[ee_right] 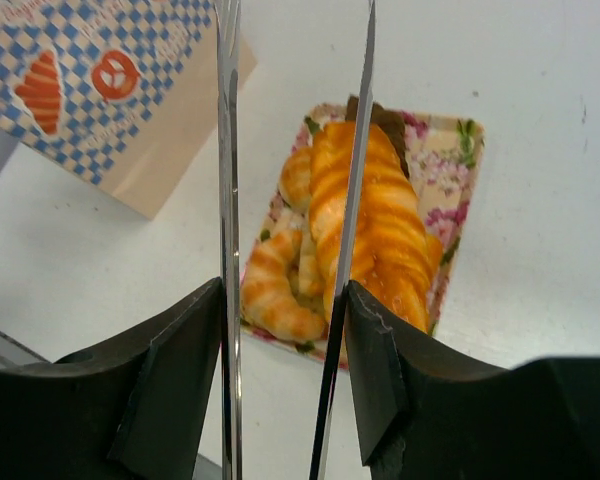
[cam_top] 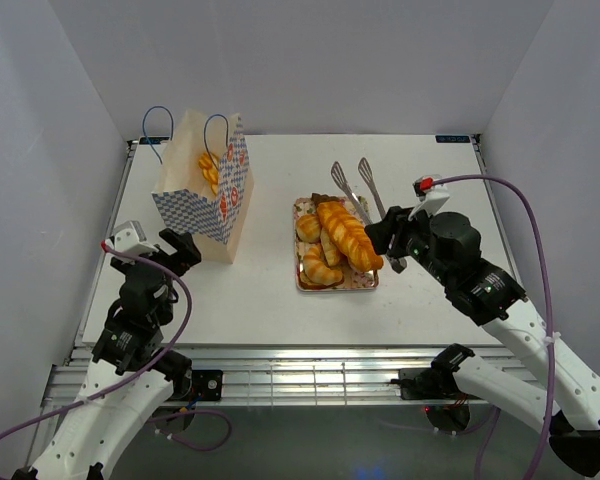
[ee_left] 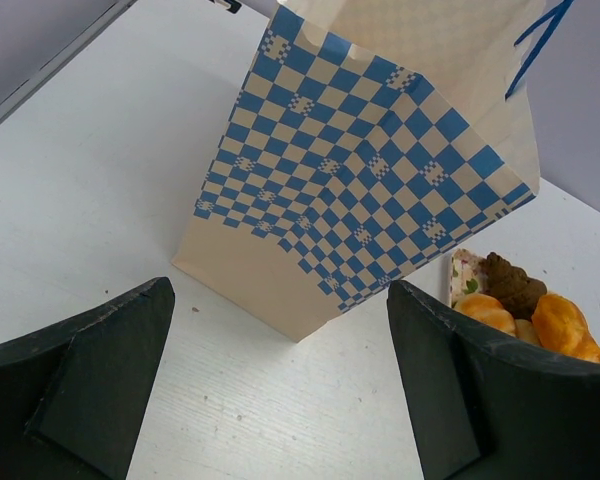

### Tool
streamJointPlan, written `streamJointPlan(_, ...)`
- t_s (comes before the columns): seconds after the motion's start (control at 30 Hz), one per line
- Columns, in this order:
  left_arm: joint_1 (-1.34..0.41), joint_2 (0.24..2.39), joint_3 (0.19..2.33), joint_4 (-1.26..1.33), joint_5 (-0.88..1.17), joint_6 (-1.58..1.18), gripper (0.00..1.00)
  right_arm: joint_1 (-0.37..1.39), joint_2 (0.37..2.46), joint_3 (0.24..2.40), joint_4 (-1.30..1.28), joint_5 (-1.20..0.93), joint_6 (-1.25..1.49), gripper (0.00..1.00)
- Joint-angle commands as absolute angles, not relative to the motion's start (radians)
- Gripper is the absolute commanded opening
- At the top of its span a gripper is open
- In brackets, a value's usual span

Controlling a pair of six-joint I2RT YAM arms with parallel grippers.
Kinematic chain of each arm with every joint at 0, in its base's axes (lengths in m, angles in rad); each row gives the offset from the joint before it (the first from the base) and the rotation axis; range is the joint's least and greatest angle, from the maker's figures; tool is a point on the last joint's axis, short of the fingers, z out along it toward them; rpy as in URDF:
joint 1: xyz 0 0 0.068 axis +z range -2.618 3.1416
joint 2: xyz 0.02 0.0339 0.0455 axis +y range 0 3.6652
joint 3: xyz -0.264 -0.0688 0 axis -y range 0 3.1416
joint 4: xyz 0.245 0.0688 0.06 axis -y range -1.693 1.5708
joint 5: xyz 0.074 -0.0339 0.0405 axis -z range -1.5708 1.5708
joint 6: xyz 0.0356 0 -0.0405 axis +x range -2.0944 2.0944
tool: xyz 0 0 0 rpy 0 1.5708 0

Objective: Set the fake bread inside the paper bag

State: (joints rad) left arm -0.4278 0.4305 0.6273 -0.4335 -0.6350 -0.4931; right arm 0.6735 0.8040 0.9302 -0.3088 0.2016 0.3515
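Several glossy golden pieces of fake bread (cam_top: 342,237) lie piled on a floral tray (cam_top: 336,288), a long twisted loaf (ee_right: 380,215) on top and a dark brown piece (ee_left: 510,285) at the far end. The paper bag (cam_top: 202,203) stands upright to the tray's left, and orange bread (cam_top: 208,170) shows inside its open top. My right gripper (cam_top: 388,240) is part open around the two arms of metal tongs (cam_top: 355,185), whose tips spread above the tray's far end. In the right wrist view the tong arms (ee_right: 227,150) run up between the fingers over the bread. My left gripper (cam_top: 180,248) stands open just short of the bag's near corner (ee_left: 300,320).
White side walls and a back wall close in the white table. The bag's blue cord handles (cam_top: 158,122) stick up at the back left. The tray's right rim (ee_right: 458,170) has bare table beside it.
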Motion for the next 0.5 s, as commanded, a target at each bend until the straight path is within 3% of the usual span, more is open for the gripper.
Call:
streamJointPlan(0.0,-0.43,0.437,0.629,-0.425,-0.615,-0.48,0.98,0.67,0.778,0.917,-0.435,0.23,0.341,0.56)
streamJointPlan(0.27,-0.43,0.44,0.629,-0.422,-0.601,-0.477,0.98,0.683,0.776,0.937,-0.557,0.163,0.319,0.55)
streamJointPlan(0.47,-0.43,0.419,0.627,-0.42,-0.601,-0.476,0.98,0.742,0.821,0.968,-0.653,0.23,0.296,0.56)
